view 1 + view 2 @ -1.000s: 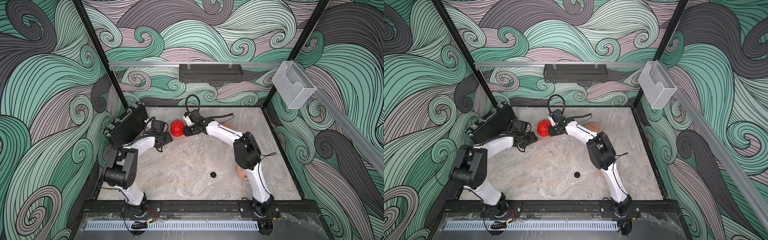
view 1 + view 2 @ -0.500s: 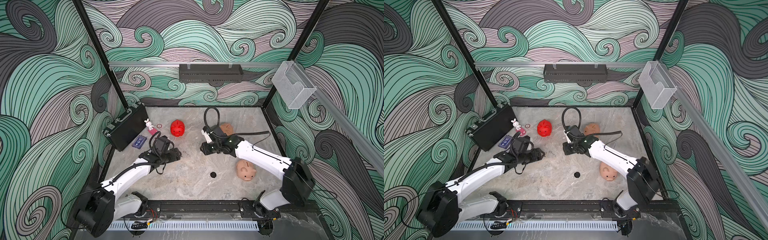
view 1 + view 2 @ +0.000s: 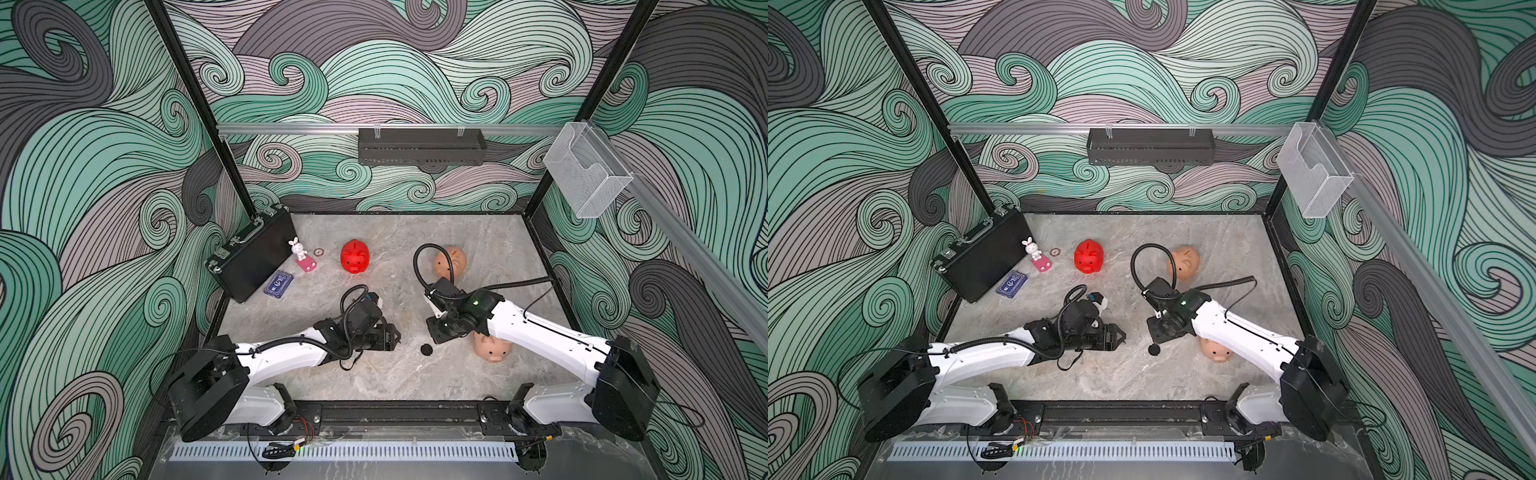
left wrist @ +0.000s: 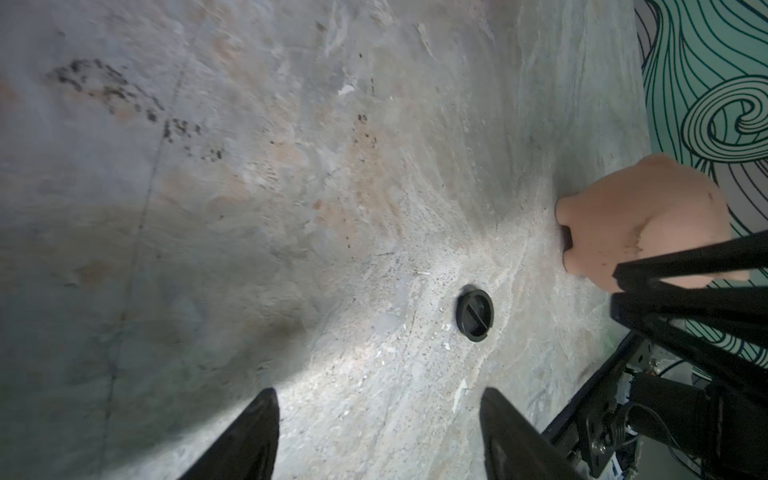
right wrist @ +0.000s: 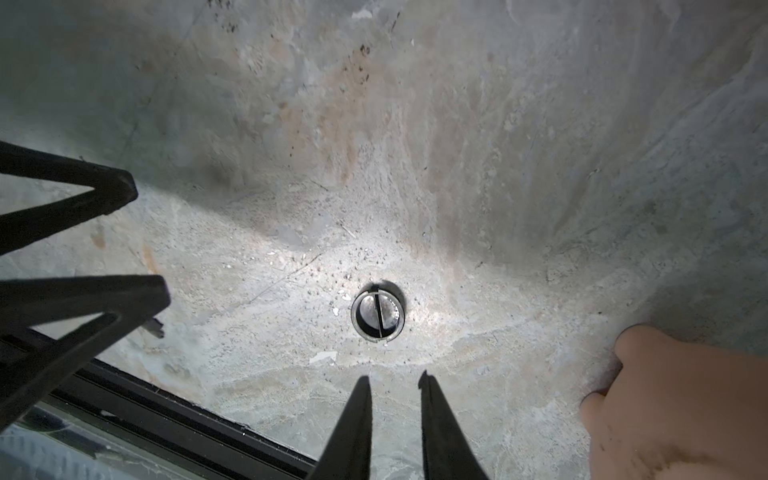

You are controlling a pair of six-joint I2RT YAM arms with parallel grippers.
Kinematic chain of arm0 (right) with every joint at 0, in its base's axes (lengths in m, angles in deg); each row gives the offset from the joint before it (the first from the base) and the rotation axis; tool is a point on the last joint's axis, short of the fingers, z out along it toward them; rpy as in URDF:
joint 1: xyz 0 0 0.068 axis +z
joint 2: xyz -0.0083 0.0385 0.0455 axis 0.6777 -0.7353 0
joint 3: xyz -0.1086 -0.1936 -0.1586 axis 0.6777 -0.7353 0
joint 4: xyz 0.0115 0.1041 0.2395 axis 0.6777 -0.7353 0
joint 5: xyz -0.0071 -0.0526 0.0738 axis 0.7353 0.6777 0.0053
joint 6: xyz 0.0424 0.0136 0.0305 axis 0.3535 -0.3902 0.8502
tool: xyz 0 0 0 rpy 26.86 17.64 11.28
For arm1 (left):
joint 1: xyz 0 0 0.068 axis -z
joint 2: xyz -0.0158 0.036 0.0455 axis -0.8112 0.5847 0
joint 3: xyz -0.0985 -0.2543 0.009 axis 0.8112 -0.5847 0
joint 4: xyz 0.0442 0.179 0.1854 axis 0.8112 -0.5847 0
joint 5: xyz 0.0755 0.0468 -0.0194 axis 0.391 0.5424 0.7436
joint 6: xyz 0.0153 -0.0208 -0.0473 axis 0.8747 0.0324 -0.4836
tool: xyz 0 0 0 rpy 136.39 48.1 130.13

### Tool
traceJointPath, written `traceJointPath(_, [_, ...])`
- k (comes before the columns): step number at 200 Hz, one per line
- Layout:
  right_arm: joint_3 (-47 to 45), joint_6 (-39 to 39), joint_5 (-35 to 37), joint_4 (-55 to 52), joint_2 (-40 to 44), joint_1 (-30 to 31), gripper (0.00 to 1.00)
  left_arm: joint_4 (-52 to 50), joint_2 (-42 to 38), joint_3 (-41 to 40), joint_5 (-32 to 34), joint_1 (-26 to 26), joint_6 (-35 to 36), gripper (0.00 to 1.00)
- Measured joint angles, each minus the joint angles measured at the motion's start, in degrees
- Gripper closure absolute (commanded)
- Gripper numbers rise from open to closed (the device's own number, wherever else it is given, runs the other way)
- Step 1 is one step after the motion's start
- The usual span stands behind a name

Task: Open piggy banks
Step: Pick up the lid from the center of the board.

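With the plug loose on the bench, your right tool, nearly pinched together and empty, sits nearest the peach pig.

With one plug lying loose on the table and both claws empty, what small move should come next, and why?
Probably send the right claw down toward the black plug. It already lies loose beside the near pink pig. Both claws hold nothing.

- A robot test cell in a lab, not a home.
- Printed swirl backdrop walls it in on black frame posts.
- Two arms bolted to a rail at the lower edge.
- Stone-look tabletop with props.
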Motion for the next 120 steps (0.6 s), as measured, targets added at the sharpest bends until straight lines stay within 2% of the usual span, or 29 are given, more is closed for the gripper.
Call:
traceJointPath(69, [0.0, -1.1, -0.8, -0.1, -7.5, 2.6, 0.82, 7.5, 7.1, -0.6, 1.0, 3.6, -3.0, 0.28])
traceJointPath(120, [-0.7, -1.1, -2.5, 2.5, -10.4, 2.6, 0.82, 10.8, 7.8, -3.3, 1.4, 4.8, -4.7, 0.28])
